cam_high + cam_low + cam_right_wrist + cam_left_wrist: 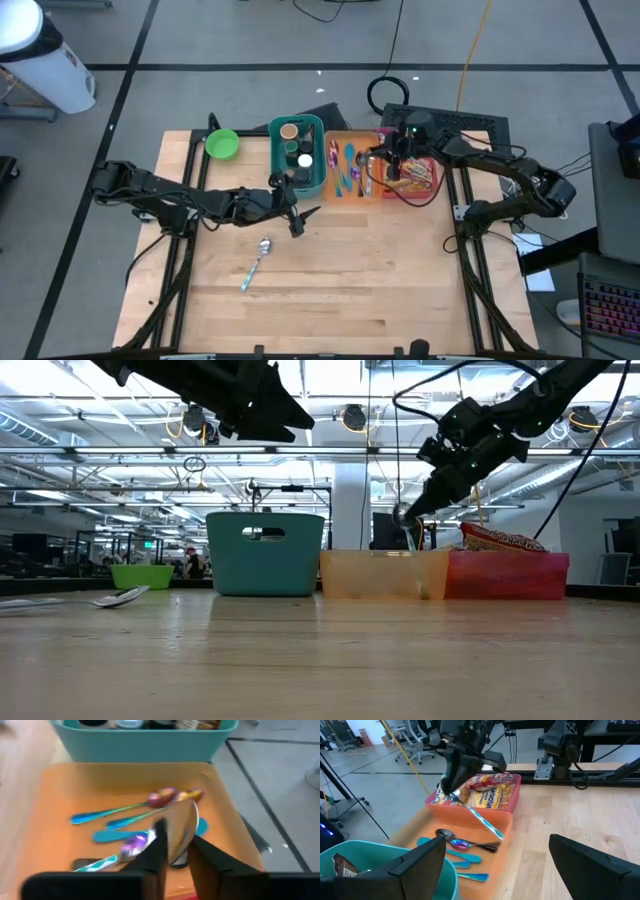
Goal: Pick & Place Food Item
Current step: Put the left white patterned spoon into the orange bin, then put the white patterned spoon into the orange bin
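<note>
Right claw (172,851) pinching spoon (182,827) over orange bin (352,140); left claw (296,218) spread, nr teal bin (300,160)

Light wooden table (340,270). Directly on it: green bowl (222,144), teal bin (297,156), orange tray (348,163), red tray (425,185) along far edge; lone spoon (256,262) left of centre.

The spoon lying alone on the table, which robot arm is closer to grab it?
The left. Its open gripper hangs high up and a little to the side of the loose spoon on the table, while the right gripper is busy over the orange bin, pinching another spoon.
</note>
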Robot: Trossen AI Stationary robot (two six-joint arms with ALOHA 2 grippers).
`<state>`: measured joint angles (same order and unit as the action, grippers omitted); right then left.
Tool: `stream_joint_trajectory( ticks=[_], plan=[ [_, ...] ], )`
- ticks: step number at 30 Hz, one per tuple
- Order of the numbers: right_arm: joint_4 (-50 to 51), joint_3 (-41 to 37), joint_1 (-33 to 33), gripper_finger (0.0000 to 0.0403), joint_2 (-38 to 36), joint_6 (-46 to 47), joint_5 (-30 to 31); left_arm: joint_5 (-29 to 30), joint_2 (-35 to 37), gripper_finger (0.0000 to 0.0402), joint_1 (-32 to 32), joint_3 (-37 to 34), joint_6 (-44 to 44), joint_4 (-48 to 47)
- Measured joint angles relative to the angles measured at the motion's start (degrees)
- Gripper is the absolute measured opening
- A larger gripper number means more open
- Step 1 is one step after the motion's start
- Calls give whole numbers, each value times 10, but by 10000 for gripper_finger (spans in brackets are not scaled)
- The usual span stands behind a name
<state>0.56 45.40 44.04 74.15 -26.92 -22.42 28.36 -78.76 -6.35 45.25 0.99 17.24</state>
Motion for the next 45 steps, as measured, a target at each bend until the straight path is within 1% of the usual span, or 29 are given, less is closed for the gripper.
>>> stream_joint_trajectory(
  ticks=[4,8,10,15,18,19,21,24,26,27,29,31,35,40,45],
  plan=[
    [-12,-1,-2,110,0,-3,35,1,0,363,0,0,2,0],
    [-46,-1,-10,171,0,-2,99,1,0,363,0,0,0,0],
    [-67,-1,-16,195,-1,-2,120,1,0,363,0,0,0,-2],
    [-128,0,-34,233,-4,7,121,1,1,363,-8,0,-2,-25],
    [-145,0,-54,242,-17,10,122,-1,22,363,-29,0,-27,-78],
    [-144,0,-61,243,-24,11,121,-5,32,363,-37,0,-45,-98],
    [-140,0,-75,243,-37,21,121,-10,56,363,-57,0,-100,-169],
    [-139,0,-100,238,-54,54,121,-18,84,363,-84,0,-232,-300],
    [-139,0,-117,234,-60,74,120,-46,95,363,-100,0,-324,-401],
    [-140,0,-127,232,-61,82,119,-55,96,363,-109,-4,-367,-438],
    [-138,0,-147,229,-62,85,119,-59,95,363,-129,-26,-450,-479],
    [-137,0,-166,226,-61,82,119,-67,95,363,-143,-60,-508,-478],
    [-138,0,-200,224,-61,80,119,-97,95,363,-148,-132,-593,-425],
    [-140,0,-222,222,-61,77,119,-109,95,363,-148,-206,-618,-335],
    [-140,0,-224,222,-61,81,119,-113,97,362,-141,-261,-626,-257]
  ],
)
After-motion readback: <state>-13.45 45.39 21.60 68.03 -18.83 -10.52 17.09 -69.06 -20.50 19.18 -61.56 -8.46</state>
